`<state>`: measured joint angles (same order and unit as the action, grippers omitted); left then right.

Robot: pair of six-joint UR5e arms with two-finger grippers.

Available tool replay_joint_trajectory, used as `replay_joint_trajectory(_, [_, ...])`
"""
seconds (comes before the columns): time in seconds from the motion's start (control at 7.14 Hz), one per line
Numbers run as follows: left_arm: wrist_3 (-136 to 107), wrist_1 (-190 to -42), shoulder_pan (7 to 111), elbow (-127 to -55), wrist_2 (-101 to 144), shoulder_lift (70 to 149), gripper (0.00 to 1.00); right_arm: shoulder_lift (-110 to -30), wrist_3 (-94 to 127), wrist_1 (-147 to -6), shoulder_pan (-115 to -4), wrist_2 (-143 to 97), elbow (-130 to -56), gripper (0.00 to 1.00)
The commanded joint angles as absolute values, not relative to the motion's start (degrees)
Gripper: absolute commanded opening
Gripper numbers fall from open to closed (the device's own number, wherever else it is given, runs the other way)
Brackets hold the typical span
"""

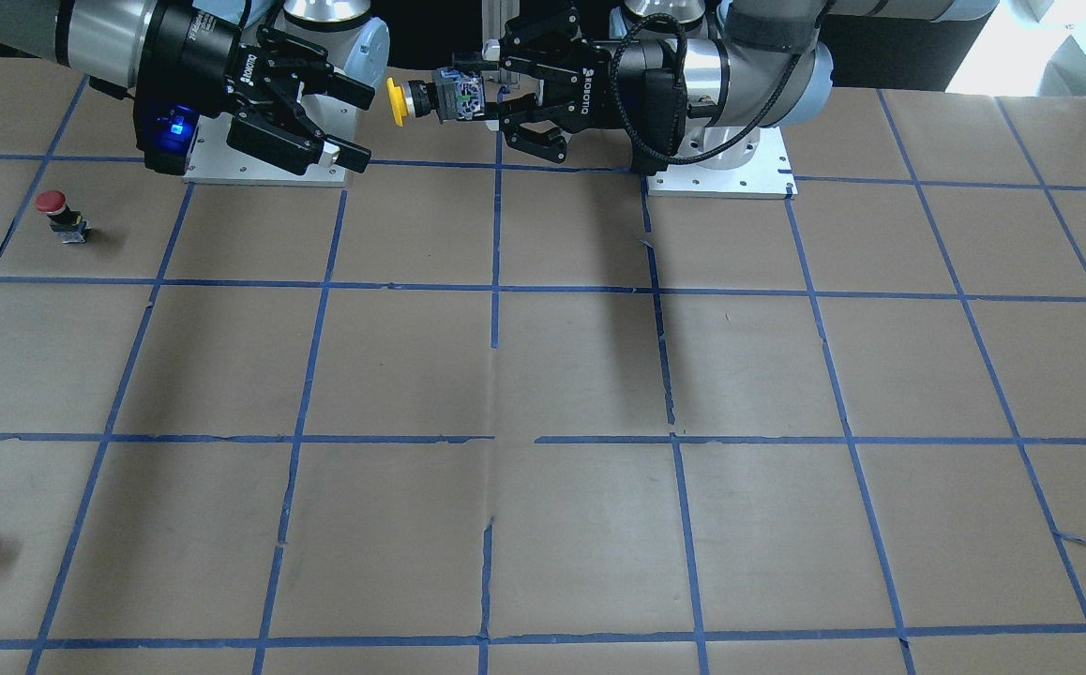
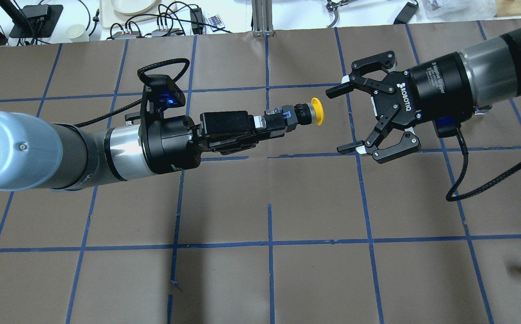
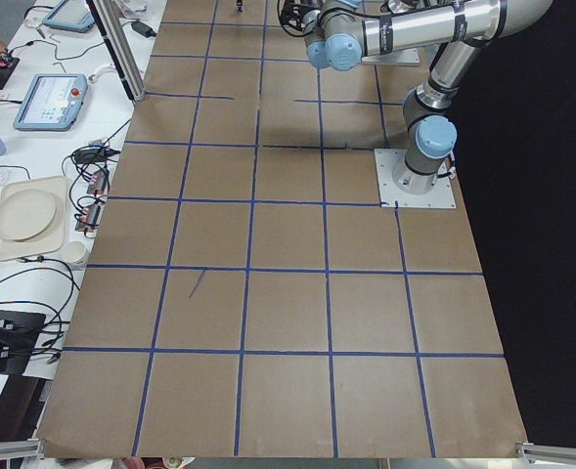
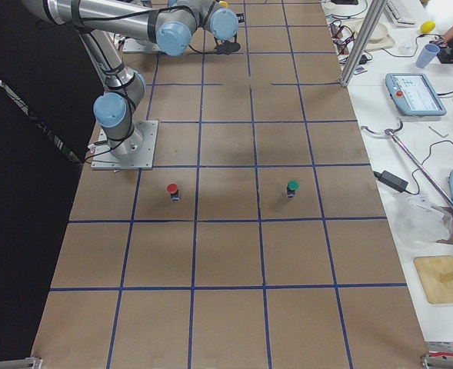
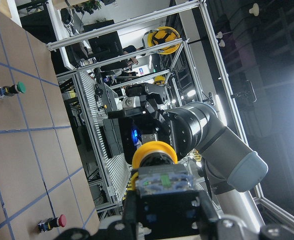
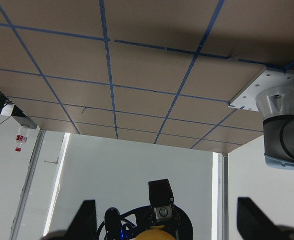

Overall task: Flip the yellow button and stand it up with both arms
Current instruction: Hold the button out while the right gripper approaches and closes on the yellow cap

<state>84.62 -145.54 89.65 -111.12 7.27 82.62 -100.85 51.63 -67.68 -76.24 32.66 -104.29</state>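
Yellow button (image 2: 309, 113) gripped by left hand (image 2: 273, 123).

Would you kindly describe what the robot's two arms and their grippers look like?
The left arm and right arm are silver-grey tubes with pale blue joint caps. The black two-finger left gripper and right gripper carry white ROBOTIQ lettering and white fingertip pads. Braided black cables run to blue-lit wrist modules.

The table (image 1: 224, 375) is lit evenly and brightly from above; a soft, broad shadow is cast on it below the left arm (image 1: 740, 66). Glare is seen beyond the table's edge at the robot's left. Behind the yellow button (image 5: 154, 150), lamps are blown out in the left wrist view.
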Motion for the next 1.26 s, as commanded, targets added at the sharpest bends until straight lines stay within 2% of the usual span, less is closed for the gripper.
replay_joint_trajectory(0.0, [84.64,-145.81,89.65,-111.18,7.21,82.62,0.1,-100.55,52.03,-66.19,-78.21,33.66,-101.71,1.0])
replay_joint_trajectory(1.12, [84.73,-147.22,89.65,-111.36,6.85,82.71,0.1,-100.2,52.12,-65.04,-81.47,32.25,-100.2,1.0])
